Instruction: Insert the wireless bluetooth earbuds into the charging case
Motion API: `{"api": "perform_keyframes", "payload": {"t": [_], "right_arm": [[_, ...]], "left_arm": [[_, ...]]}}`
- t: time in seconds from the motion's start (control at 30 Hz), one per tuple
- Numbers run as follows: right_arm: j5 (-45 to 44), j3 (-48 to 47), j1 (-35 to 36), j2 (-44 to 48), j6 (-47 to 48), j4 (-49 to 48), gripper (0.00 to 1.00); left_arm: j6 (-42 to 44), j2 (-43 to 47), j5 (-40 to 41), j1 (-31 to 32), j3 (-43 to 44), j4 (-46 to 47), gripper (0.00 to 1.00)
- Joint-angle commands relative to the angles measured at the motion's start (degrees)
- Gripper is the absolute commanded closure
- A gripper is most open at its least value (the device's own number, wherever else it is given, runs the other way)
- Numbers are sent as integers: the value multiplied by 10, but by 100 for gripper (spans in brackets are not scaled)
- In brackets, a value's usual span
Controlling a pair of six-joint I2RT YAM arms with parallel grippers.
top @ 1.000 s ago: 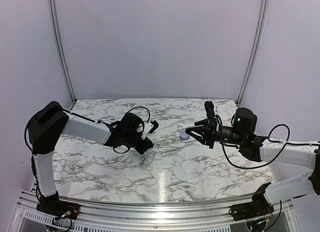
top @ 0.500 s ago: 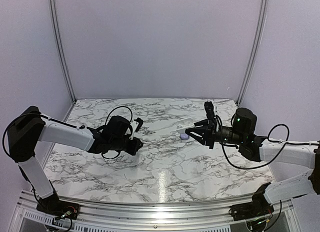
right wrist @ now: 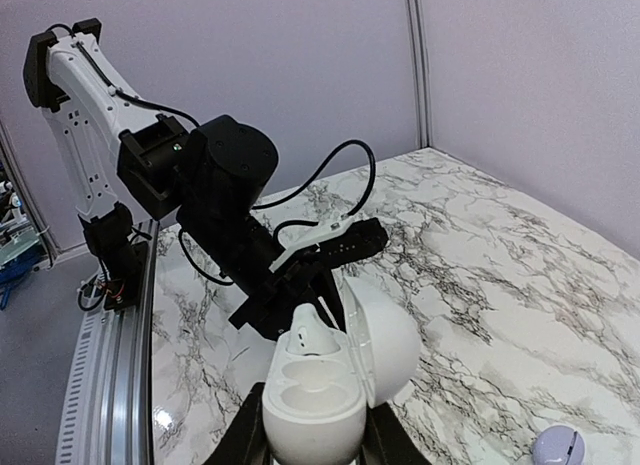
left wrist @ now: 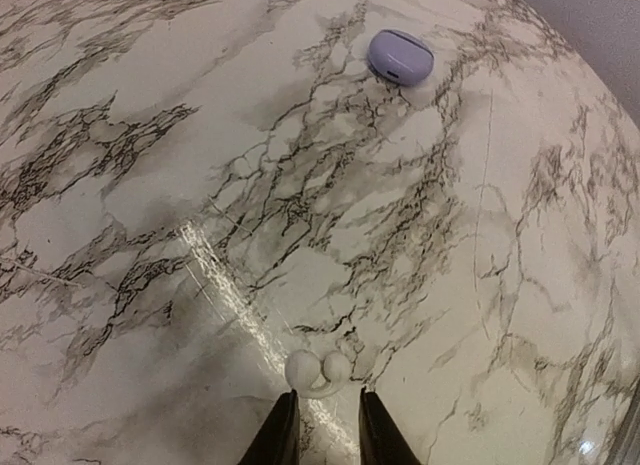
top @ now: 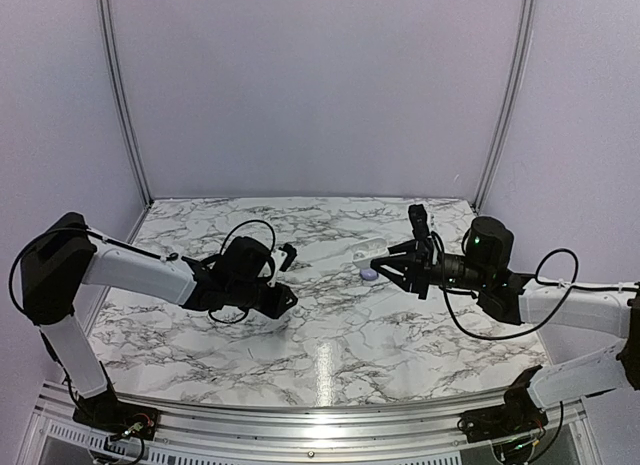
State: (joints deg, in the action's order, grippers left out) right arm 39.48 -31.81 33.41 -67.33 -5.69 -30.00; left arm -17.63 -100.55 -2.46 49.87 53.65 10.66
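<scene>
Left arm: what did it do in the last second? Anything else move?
It drew back leftward, then edged right again. The left claw opened, tips just short of a white earbud on the table. The right claw kept holding the open white case; the lilac case stayed put.

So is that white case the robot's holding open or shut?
Open. In the right wrist view the white case has its lid swung back, and the hollows inside show.

bench (left wrist: 150, 135): marble-veined, glossy, smooth | white charging case (right wrist: 320, 390): smooth glossy plastic | lilac case (left wrist: 400, 55): smooth satin plastic | white earbud (left wrist: 318, 372): smooth plastic | left arm (top: 140, 273): matt white, black shells
</scene>
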Motion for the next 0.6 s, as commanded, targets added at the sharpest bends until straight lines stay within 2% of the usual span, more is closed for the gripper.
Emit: {"api": "perform_keyframes", "payload": {"t": [0.0, 0.1, 0.2, 0.37, 0.43, 0.57], "right_arm": [[0, 5, -6, 13, 3, -7, 100], [0, 7, -7, 13, 3, -9, 100], [2, 8, -6, 13, 3, -9, 100], [1, 10, -6, 19, -2, -13, 100], [0, 11, -7, 20, -3, -12, 100], [-1, 11, -6, 23, -5, -11, 100]], "left_arm": [[144, 19, -39, 23, -31, 33, 75], [260, 21, -65, 16, -36, 20, 74], [297, -10, -93, -7, 10, -37, 71], [278, -85, -158, -43, 100, -86, 63], [266, -103, -197, -53, 120, -87, 57], [232, -132, -232, -70, 149, -92, 50]]}}
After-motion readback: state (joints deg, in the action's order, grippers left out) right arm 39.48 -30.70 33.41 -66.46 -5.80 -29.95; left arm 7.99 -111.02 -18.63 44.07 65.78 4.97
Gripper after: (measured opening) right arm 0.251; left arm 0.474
